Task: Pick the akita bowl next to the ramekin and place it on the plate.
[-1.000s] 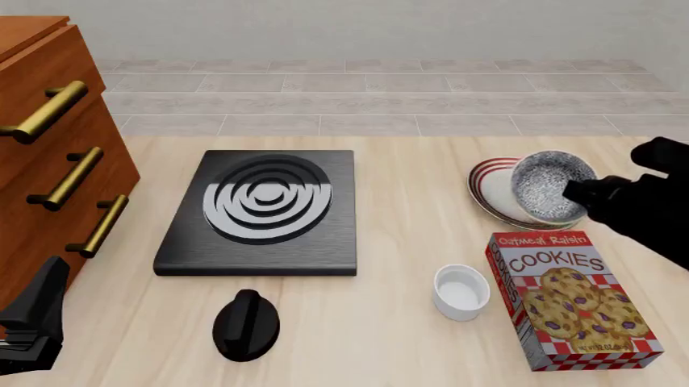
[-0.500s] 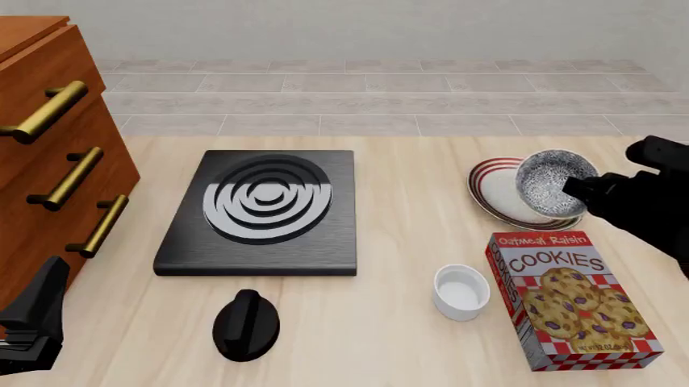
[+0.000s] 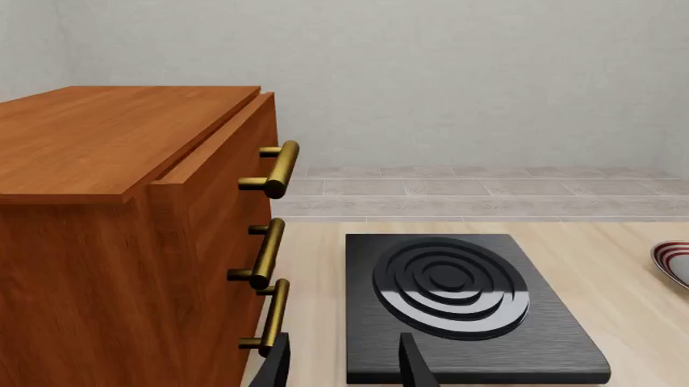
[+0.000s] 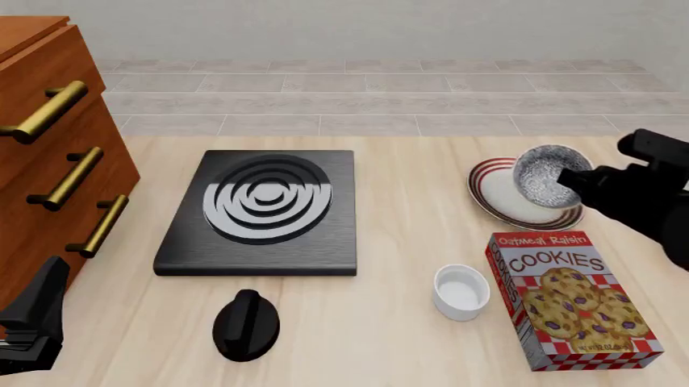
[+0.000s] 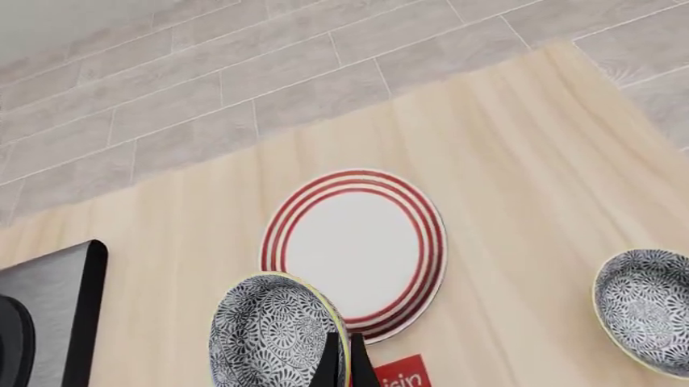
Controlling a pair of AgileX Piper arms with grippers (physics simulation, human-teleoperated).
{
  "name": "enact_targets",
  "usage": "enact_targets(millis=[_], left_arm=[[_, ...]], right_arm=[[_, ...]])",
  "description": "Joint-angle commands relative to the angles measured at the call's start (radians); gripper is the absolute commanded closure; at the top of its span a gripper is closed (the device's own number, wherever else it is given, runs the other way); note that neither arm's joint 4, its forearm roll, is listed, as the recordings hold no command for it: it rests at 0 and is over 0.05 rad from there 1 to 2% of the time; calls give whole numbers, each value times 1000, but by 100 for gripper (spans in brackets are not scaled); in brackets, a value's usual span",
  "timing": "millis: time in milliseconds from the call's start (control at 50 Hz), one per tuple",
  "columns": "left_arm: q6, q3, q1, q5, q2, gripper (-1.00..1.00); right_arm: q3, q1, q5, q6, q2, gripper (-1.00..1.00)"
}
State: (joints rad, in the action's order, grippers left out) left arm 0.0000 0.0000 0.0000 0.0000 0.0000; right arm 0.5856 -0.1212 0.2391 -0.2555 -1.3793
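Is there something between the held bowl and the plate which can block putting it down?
Nothing visible does. The right gripper holds the akita bowl tilted above the plate, whose white centre is bare.

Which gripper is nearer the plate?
The right. The right gripper holds the bowl over the plate, at the table's far right. The left gripper sits at the near left corner, beside the drawers.
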Motion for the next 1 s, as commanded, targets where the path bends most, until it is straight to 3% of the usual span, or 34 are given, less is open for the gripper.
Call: enact_targets(millis=[20, 300, 620, 1000], left_arm=[[0, 0, 0, 0, 0, -100], [0, 0, 0, 0, 0, -100], [0, 0, 0, 0, 0, -100], [0, 0, 0, 0, 0, -100]], right_arm=[[33, 5, 10, -38, -48, 100], [44, 0, 17, -65, -92, 100], [72, -27, 5, 0, -147, 100], [115, -21, -10, 19, -188, 100]])
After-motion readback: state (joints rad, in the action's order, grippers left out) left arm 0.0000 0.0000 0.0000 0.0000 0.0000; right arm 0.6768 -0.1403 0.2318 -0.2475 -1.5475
